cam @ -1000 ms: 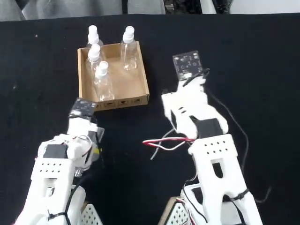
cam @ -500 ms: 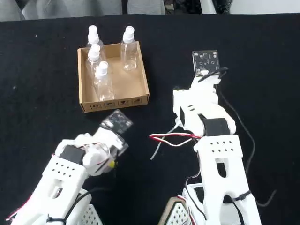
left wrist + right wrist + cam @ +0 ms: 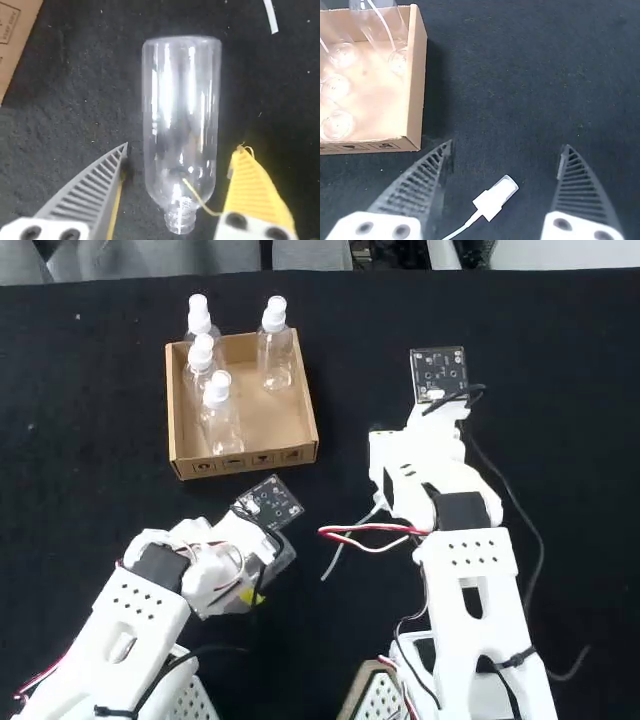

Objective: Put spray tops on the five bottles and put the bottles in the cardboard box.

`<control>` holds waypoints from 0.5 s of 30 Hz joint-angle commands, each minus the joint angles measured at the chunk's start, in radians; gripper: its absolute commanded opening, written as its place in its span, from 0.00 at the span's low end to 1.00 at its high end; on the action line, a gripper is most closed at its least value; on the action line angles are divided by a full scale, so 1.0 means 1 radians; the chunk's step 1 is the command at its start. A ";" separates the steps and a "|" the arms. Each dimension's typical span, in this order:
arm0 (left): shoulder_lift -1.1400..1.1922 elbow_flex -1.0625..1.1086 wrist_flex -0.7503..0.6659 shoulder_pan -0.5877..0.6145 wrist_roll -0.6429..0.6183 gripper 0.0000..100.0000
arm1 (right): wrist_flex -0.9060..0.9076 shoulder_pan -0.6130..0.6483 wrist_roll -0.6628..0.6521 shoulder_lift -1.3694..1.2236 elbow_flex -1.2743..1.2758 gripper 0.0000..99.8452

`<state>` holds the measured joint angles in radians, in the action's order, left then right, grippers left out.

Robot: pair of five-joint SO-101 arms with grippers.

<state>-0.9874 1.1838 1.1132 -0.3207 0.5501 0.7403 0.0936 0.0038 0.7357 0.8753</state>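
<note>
While four capped bottles (image 3: 220, 410) stood in the cardboard box (image 3: 243, 455) at ten o'clock on the table (image 3: 560, 340), the fifth bottle (image 3: 181, 100) lay on its side at six o'clock from the box, its neck bare. The left gripper (image 3: 182, 149) hung over it, jaws spread either side of the shoulder, seemingly placed to clamp and steady it for capping. Near three o'clock from the box, the right gripper (image 3: 507, 146) was likewise spread, straddling the loose spray top (image 3: 495, 197), ready to pick it up.
</note>
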 commanded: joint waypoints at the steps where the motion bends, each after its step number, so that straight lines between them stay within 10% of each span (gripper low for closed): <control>1: -0.008 -0.064 0.009 -0.005 0.005 0.30 | -0.032 -0.023 0.006 0.041 -0.010 0.28; 15: -0.018 -0.323 0.344 -0.005 -0.143 0.30 | -0.032 -0.020 0.003 0.041 -0.008 0.28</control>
<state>-0.9874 0.9720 1.3709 -0.3207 0.4488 0.7403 0.0936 0.0038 0.7357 0.8753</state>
